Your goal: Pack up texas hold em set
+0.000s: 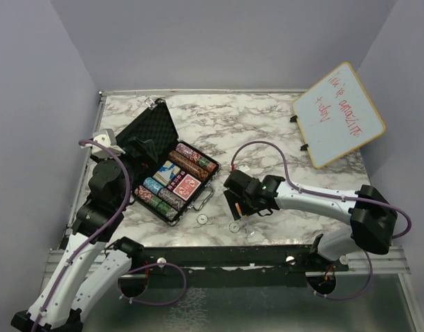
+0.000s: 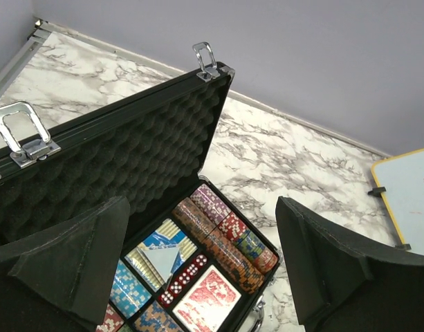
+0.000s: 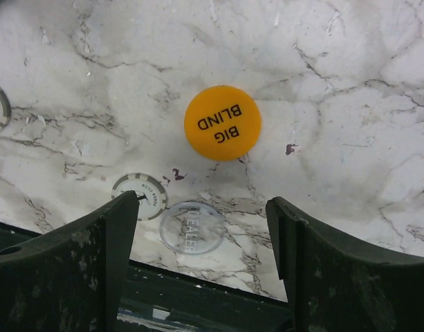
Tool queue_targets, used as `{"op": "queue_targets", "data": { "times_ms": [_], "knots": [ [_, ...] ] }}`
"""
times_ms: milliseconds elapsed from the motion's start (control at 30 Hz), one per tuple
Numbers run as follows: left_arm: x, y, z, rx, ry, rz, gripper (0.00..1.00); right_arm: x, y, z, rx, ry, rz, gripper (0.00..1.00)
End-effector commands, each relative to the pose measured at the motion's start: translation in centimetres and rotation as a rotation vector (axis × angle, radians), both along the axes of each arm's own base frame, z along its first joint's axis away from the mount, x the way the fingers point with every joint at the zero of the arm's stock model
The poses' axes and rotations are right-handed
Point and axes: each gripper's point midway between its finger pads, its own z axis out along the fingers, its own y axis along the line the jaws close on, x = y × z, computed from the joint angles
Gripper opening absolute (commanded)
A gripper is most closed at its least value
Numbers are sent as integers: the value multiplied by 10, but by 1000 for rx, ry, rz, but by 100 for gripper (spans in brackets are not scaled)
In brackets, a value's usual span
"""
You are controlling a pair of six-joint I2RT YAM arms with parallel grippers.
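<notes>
Case (image 1: 148, 131) sits open on the marble table (image 1: 267, 131), left of centre, lid up, with chip stacks (image 2: 218, 235), red dice (image 2: 180, 280) and a red deck (image 2: 205, 301) in the tray. Left gripper (image 2: 203, 228) hangs over it, jaws wide, empty. Right gripper (image 3: 201, 207) is also wide and empty, low over loose pieces on the table — orange BIG BLIND button (image 3: 222, 122), clear DEALER button (image 3: 192, 227), two striped chips (image 3: 140, 196).

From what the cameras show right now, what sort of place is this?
Probably a lab test booth: plain grey walls enclose a marble-patterned table, a rail runs along its near edge, and a handwritten whiteboard leans at the back.
</notes>
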Motion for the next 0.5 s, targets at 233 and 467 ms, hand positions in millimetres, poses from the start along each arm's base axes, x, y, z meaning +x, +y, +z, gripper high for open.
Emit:
{"op": "queue_targets", "data": {
  "times_ms": [233, 467],
  "knots": [
    [10, 2, -8, 13, 19, 6, 94, -40, -14, -32, -72, 127, 73, 83],
    [19, 2, -24, 30, 74, 9, 94, -51, -7, -38, -29, 170, 118, 83]
  ]
}}
